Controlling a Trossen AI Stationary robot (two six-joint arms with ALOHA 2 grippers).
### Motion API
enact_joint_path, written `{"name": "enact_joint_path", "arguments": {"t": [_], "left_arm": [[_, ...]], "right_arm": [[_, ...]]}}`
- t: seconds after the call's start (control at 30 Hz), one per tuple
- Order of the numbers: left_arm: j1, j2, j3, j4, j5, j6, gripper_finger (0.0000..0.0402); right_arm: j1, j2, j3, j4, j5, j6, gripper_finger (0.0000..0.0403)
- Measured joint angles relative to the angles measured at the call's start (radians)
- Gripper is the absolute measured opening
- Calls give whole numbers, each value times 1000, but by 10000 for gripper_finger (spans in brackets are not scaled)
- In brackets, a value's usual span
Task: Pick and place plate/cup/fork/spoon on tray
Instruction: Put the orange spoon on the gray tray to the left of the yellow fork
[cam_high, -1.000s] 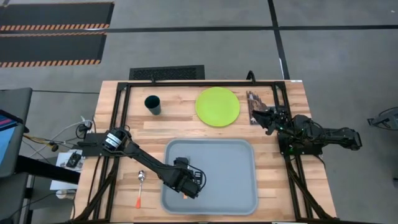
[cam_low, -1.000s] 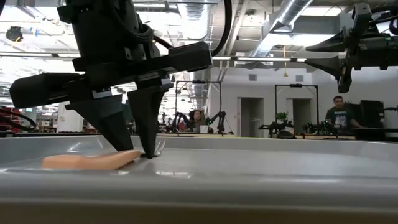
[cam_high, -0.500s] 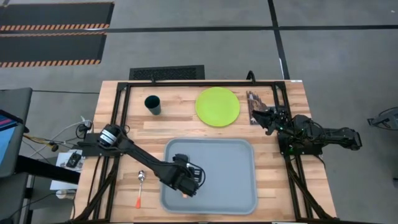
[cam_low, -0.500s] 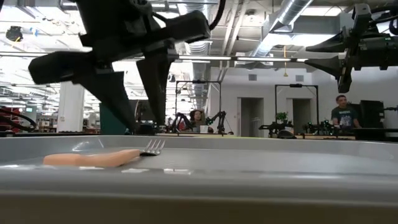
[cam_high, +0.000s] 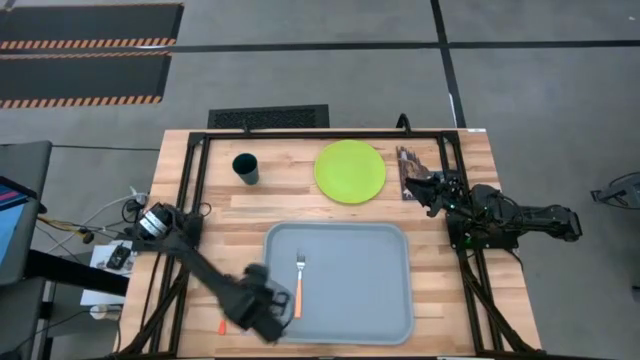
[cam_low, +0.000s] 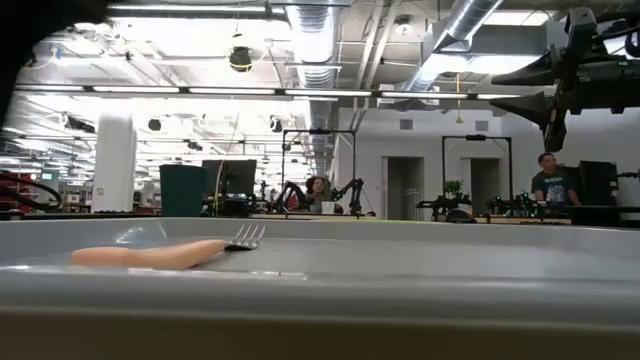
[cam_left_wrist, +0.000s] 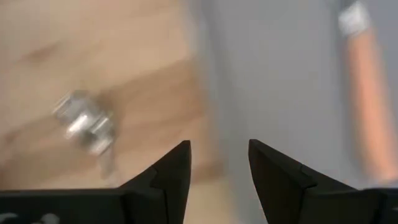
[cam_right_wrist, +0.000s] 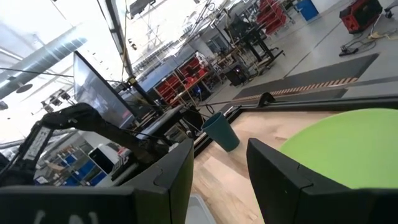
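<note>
fork (cam_high: 298, 281): lies inside the tray (cam_high: 375, 300), left part — tines toward the far edge, orange handle toward the near edge. Placed.
left gripper (cam_high: 262, 318): at the tray's near-left corner, over the rim; fingers parted, nothing between them.
spoon (cam_left_wrist: 84, 126): on bare wood just outside the tray's left wall. In the left wrist view its bowl sits off to one side of the finger gap, not in line. Long axis — can't tell; arm hides it from above.
nearer arm: left, by a wide margin.
right gripper (cam_high: 418, 186): parked at the table's right edge beside the plate (cam_high: 350, 171); fingers apart, empty.
cup (cam_high: 245, 168): far left, on wood.
remaining, my read: spoon, plate, cup.
</note>
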Motion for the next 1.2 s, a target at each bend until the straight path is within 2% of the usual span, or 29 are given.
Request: {"name": "enact_joint_path", "arguments": {"t": [0.17, 0.3, 0.37, 0.5, 0.77, 0.9, 1.03, 1.2], "left_arm": [[-114, 0, -43, -8, 85, -144, 149], [-159, 0, -99, 11, 193, -159, 149], [-166, -7, -141, 66, 216, -148, 149], [-159, -49, -238, 189, 235, -125, 149], [-161, -159, -380, 221, 232, -172, 149], [-154, -226, -462, 332, 213, -176, 149], [-140, -242, -532, 457, 218, -178, 149], [-124, -236, -555, 474, 238, -177, 149]], "right_arm": [[0, 0, 0, -3, 0, 0, 175], [0, 0, 0, -9, 0, 0, 175], [0, 0, 0, -8, 0, 0, 175], [0, 0, 0, -8, 0, 0, 175], [0, 0, 0, -6, 0, 0, 175], [0, 0, 0, -7, 0, 0, 175], [0, 0, 0, -7, 0, 0, 175], [0, 0, 0, -7, 0, 0, 175]]}}
